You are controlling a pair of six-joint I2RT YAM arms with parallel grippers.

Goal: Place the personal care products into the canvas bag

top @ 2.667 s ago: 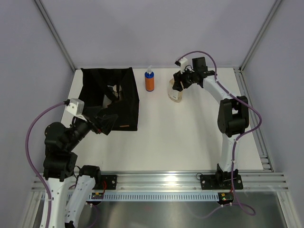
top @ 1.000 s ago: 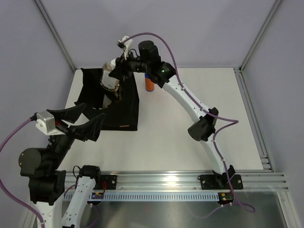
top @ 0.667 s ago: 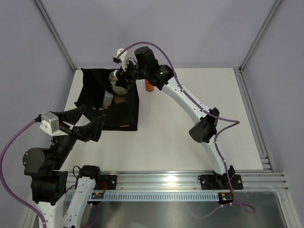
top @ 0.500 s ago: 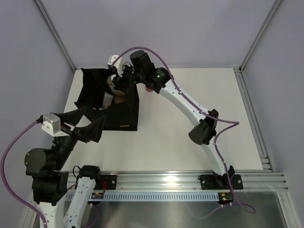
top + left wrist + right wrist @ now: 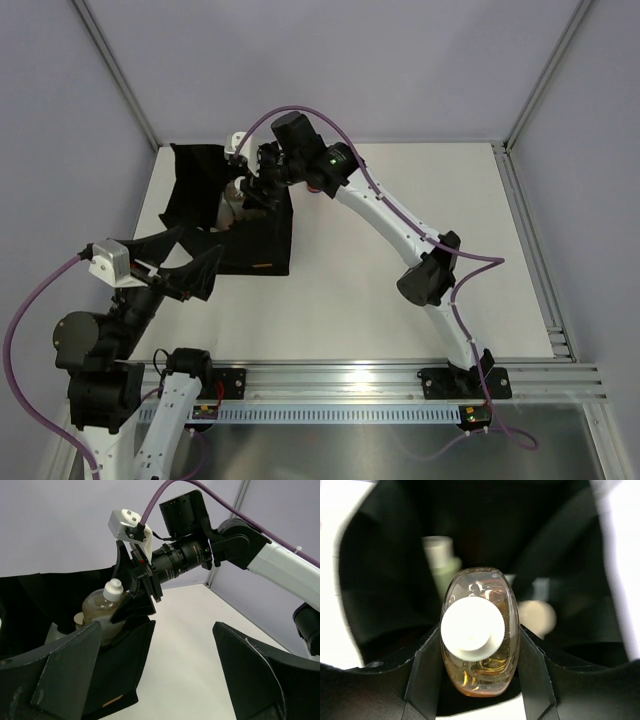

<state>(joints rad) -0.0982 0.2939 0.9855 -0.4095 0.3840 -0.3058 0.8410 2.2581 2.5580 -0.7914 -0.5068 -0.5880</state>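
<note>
Nearest the arm bases, the left gripper (image 5: 156, 630) is hovering just in front of the canvas bag (image 5: 122, 650). Its 2 fingers are spreading wide with nothing between them.

The 1 black bag is standing open on the far-left part of the white table (image 5: 400, 220), with a small tan label showing low on its near side.

At the bag's mouth, the clear amber bottle (image 5: 100, 607) is hanging roughly upright. Its long axis is running close to vertical, its white ribbed cap is pointing up toward the right wrist camera, and its base is pointing down into the dark interior. Its body is oval in section and see-through, and amber liquid is showing inside it. From the left wrist view its lower part is sitting behind the bag's rim.

The right gripper (image 5: 479, 650) is clamping this bottle, with 1 black finger (image 5: 424, 672) pressing each broad side.

Deeper in the bag, 2 more bottles are showing: 1 pale green bottle (image 5: 441, 562) with a pale cap, standing cap up, and 1 blurred tan cap (image 5: 536, 618) to the other side. That is making 3 bottles counted here.

The right arm is reaching across the table from the right to the bag.
</note>
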